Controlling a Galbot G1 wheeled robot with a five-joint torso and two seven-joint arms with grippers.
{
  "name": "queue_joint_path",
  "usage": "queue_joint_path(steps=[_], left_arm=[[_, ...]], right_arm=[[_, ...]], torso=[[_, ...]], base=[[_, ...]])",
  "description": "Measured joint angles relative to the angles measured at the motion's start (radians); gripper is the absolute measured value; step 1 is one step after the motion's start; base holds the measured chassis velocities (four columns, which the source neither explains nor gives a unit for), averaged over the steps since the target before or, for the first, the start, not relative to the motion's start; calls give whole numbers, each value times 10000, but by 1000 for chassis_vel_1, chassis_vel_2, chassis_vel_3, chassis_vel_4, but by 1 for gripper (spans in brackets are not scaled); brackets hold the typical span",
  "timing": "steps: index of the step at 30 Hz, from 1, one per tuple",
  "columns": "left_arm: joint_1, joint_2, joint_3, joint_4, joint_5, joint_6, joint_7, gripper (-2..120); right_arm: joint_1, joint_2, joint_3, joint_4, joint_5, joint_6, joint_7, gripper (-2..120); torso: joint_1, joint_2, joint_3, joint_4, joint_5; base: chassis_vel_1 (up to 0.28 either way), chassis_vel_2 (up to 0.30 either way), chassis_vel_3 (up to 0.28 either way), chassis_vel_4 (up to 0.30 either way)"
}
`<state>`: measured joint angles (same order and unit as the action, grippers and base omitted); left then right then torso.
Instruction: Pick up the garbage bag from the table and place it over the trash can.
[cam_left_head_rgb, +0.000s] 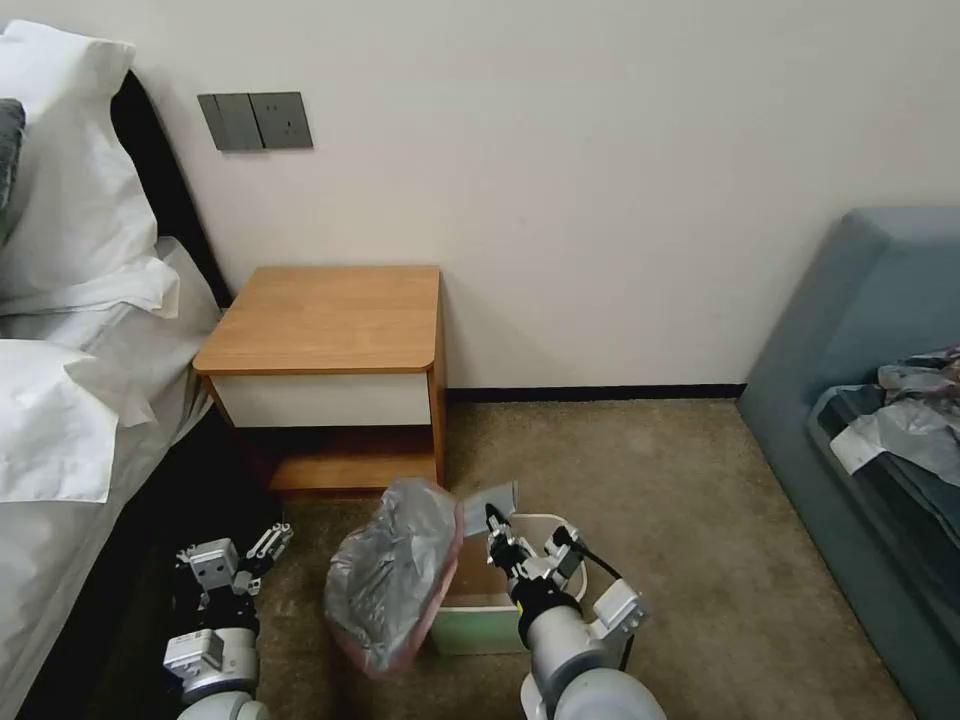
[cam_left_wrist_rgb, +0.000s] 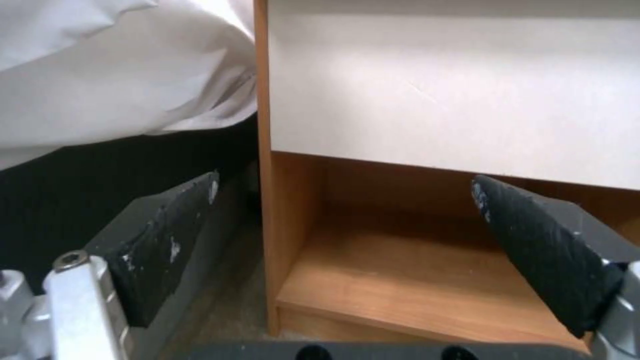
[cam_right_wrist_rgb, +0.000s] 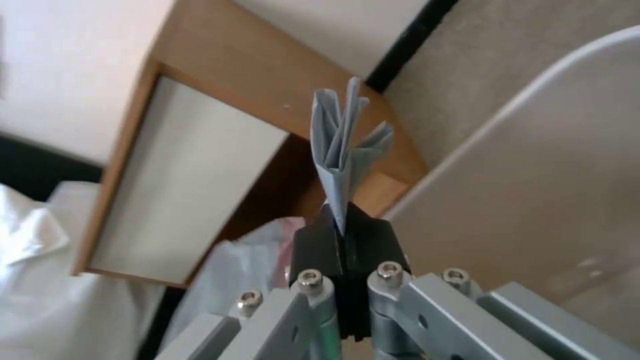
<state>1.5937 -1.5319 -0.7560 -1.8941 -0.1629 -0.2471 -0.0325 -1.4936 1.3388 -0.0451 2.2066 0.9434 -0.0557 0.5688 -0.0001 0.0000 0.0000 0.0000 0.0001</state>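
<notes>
My right gripper (cam_left_head_rgb: 492, 517) is pinching a folded grey strip above the open trash can (cam_left_head_rgb: 480, 625). My left gripper (cam_left_head_rgb: 262, 545) is idling, fingers apart, near the table (cam_left_head_rgb: 325, 320).

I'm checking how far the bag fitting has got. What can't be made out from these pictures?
- Trash can interior: head view, hidden by the garbage bag and the right gripper, shut on a folded grey strip.
- Whether the bag's rim hooks the can's near-left corner: head view, covered by the bag itself.
- Table shelf's back: left wrist view, in shadow behind the open left gripper.
</notes>
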Motion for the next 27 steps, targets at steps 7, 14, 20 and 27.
queue_joint_path(steps=[7, 14, 20, 27], left_arm=[[-441, 138, 52, 432, -1, -29, 1, 100], [-696, 216, 137, 524, -20, 38, 1, 100], [-774, 316, 168, 605, -35, 81, 9, 100], [-446, 573, 280, 233, -26, 441, 76, 100]], right_arm=[[-308, 36, 253, -67, -207, -393, 191, 0], [-394, 15, 345, 35, -101, -687, 232, 0], [-552, -78, 477, 101, -8, -1022, 230, 3], [-566, -322, 719, 302, 197, -1442, 538, 26]], torso=[[0, 0, 0, 0, -1], [0, 0, 0, 1, 0], [1, 0, 1, 0, -1], [1, 0, 0, 0, 0]], base=[[0, 0, 0, 0], [0, 0, 0, 0], [0, 0, 0, 0], [0, 0, 0, 0]])
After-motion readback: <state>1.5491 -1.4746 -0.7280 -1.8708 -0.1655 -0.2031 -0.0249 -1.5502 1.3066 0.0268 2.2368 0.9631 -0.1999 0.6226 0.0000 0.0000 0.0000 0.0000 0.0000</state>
